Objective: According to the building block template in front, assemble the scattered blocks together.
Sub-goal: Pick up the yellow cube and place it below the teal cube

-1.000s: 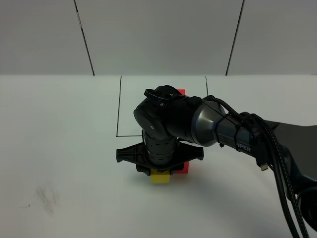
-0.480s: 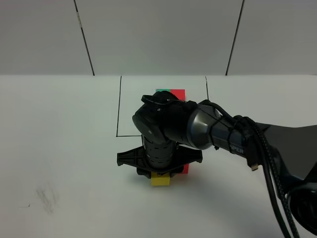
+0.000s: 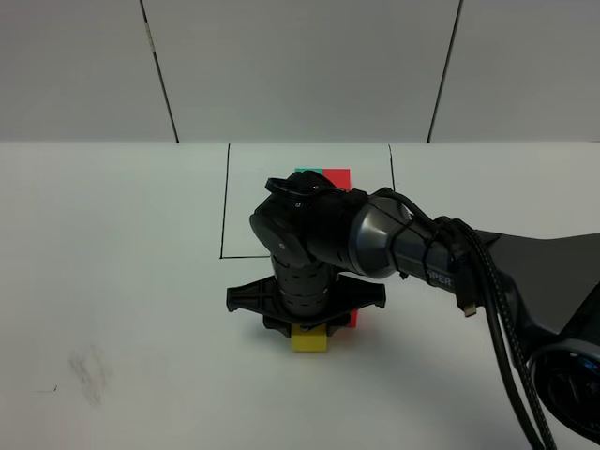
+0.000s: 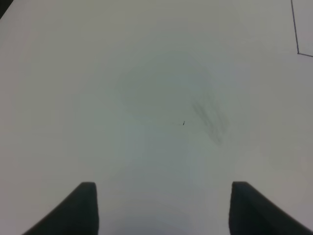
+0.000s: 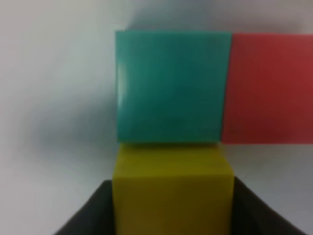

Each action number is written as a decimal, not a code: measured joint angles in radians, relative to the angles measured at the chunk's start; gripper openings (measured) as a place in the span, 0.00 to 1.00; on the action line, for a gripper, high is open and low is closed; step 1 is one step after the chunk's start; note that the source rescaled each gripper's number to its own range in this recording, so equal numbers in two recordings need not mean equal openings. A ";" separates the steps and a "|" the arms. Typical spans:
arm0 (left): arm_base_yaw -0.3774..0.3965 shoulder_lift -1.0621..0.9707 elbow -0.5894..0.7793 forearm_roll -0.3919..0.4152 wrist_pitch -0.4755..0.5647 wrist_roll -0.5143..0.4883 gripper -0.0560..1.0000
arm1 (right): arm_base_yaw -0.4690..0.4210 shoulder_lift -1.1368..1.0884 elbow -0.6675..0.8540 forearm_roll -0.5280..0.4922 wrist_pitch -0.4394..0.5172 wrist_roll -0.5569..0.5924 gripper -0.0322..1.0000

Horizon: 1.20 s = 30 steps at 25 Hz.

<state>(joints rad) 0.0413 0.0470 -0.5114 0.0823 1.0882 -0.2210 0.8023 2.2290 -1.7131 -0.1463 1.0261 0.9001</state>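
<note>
Right wrist view: the right claw [image 5: 172,215] is gripping the small matte yellow cube [image 5: 172,188], touching the teal cube [image 5: 171,88] beside the red cube [image 5: 269,88]; the left claw [image 4: 161,210] is hanging open over the white tabletop [image 4: 146,73].

A broad white table [image 3: 112,281] fills the lower part of the high view, matte and evenly lit with only soft shadows. Behind its far edge rises a pale grey wall [image 3: 300,66] of panels, split by two dark slanted seams [image 3: 159,70], one towards each side. A faint grey smudge [image 3: 89,375] marks the table near its front left, well away from the wall, and the left wrist view shows that same smear [image 4: 210,117] with a tiny dark speck just beside it.
</note>
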 joint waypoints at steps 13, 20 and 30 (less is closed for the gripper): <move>0.000 0.000 0.000 0.000 0.000 -0.001 0.40 | -0.005 0.000 0.000 0.006 -0.024 -0.011 0.26; 0.000 0.000 0.000 0.000 0.000 -0.002 0.40 | -0.005 0.000 0.000 0.007 -0.039 -0.017 0.26; 0.000 0.000 0.000 0.000 0.000 -0.001 0.40 | -0.013 0.035 0.000 0.001 -0.049 -0.018 0.26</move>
<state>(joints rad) 0.0413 0.0470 -0.5114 0.0823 1.0882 -0.2224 0.7892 2.2643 -1.7131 -0.1457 0.9768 0.8823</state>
